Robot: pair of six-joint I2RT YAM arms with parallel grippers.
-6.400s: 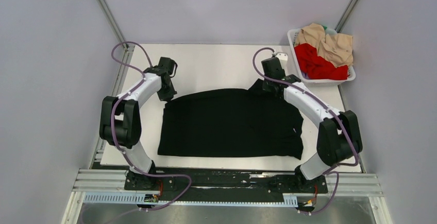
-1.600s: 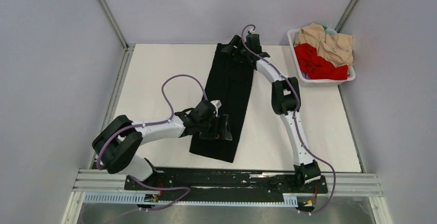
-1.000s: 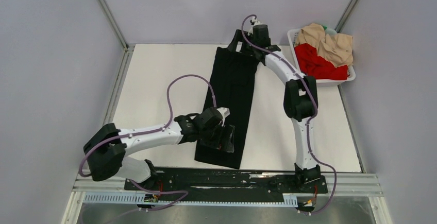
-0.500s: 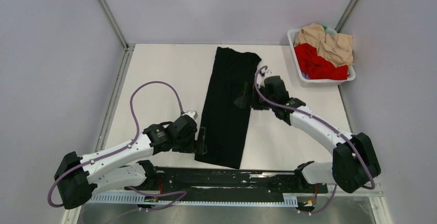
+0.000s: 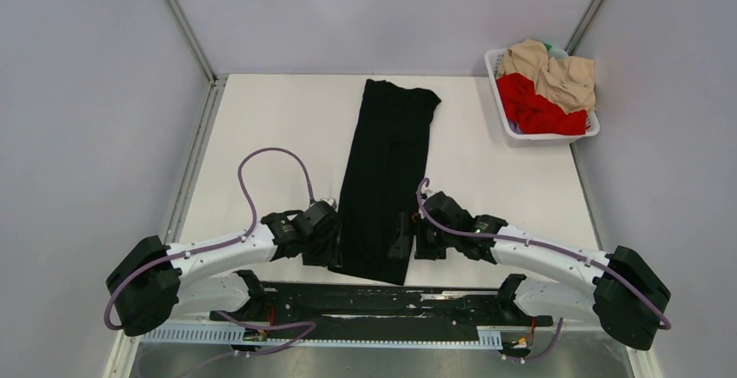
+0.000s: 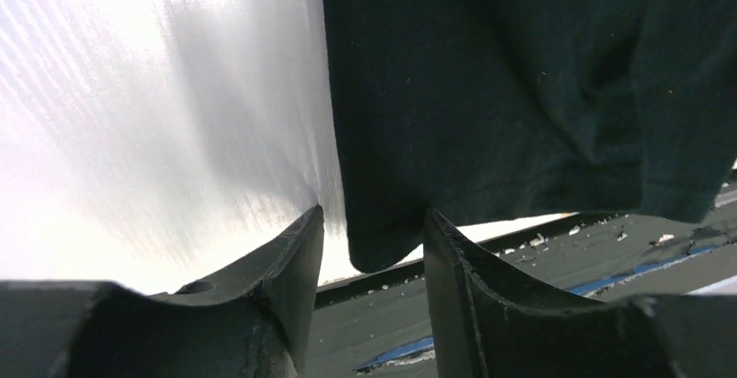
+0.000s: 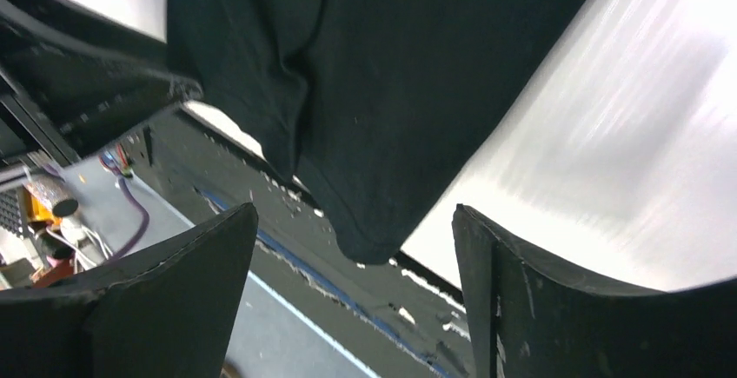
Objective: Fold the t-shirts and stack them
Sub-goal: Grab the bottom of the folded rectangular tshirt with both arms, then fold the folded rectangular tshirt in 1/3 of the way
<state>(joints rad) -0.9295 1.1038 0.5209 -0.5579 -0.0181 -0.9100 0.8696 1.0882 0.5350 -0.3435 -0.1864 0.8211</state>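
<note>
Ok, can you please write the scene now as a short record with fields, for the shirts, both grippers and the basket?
black shirt: folded into a long narrow strip, flat on the table, running from far side to near edge
left gripper: open, fingers either side of the strip's near left corner
right gripper: open, at the strip's near right corner
basket: far right of the table
red shirt: crumpled in the basket
beige shirt: crumpled in the basket, partly over the red one
stack: none yet
</note>
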